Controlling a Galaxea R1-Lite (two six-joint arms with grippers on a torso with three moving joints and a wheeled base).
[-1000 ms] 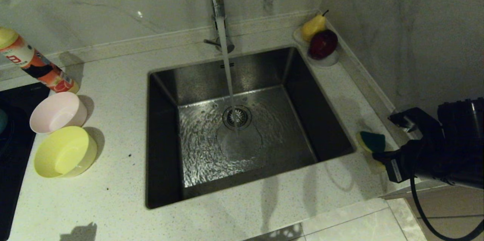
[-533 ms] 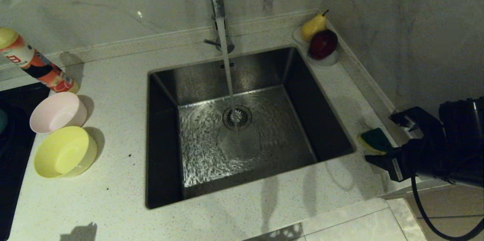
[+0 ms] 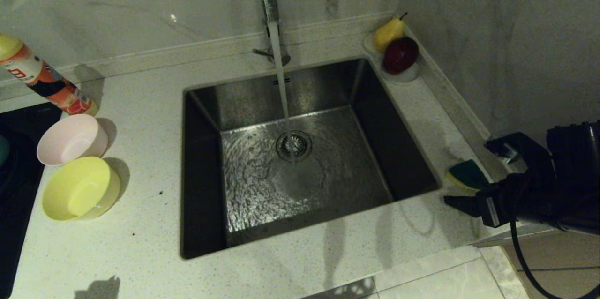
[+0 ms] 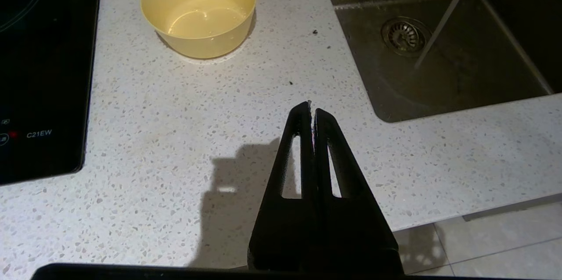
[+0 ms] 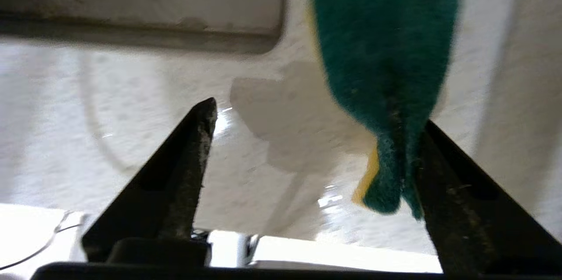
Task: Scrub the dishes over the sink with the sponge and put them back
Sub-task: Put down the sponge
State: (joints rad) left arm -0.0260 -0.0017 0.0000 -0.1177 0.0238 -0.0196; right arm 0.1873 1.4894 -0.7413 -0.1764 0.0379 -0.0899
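Note:
The green-and-yellow sponge [image 3: 465, 173] lies on the counter by the sink's right rim. My right gripper [image 3: 467, 171] is open around it. In the right wrist view the creased sponge [image 5: 386, 52] leans against one finger of the right gripper [image 5: 319, 113], and the other finger stands well clear. The pink bowl [image 3: 72, 138] and yellow bowl [image 3: 80, 188] sit left of the steel sink [image 3: 206, 102], where water runs onto the drain. My left gripper [image 4: 311, 106] hangs shut and empty over the front counter, near the yellow bowl [image 4: 199, 8].
A black cooktop [image 3: 14, 196] fills the far left, with a sliver of a bluish bowl [image 3: 2, 149] on it. An orange bottle [image 3: 44, 78] leans behind the bowls. A white dish [image 3: 408, 74] with fruit sits at the back right corner. The wall [image 3: 515, 55] stands close beside my right arm.
My right gripper has gone from shut on the sponge to open. The sponge has settled flatter on the counter. The left arm has not moved.

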